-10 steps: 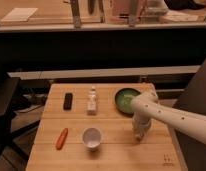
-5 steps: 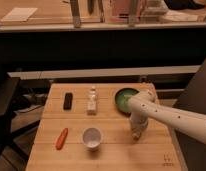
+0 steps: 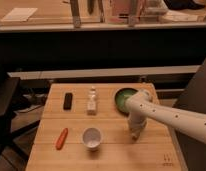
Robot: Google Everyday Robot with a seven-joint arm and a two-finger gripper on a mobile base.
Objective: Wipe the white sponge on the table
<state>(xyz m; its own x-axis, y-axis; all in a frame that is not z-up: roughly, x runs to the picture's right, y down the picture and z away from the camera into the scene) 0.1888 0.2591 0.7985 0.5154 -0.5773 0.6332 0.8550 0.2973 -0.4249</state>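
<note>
My gripper (image 3: 136,132) points down at the right-middle part of the light-wood table (image 3: 111,155), with its tip on or just above the planks. A small whitish bit at its tip (image 3: 134,136) may be the white sponge. Most of the sponge is hidden under the gripper. My white arm (image 3: 171,117) reaches in from the right edge of the view.
A green bowl (image 3: 123,98) sits just behind the gripper. A small white bottle (image 3: 92,102) and a black object (image 3: 68,100) stand further left. A round white cup (image 3: 92,137) and an orange carrot-like item (image 3: 61,138) lie at the front left.
The gripper has shifted slightly to the left along the tabletop. The other objects have not moved.
</note>
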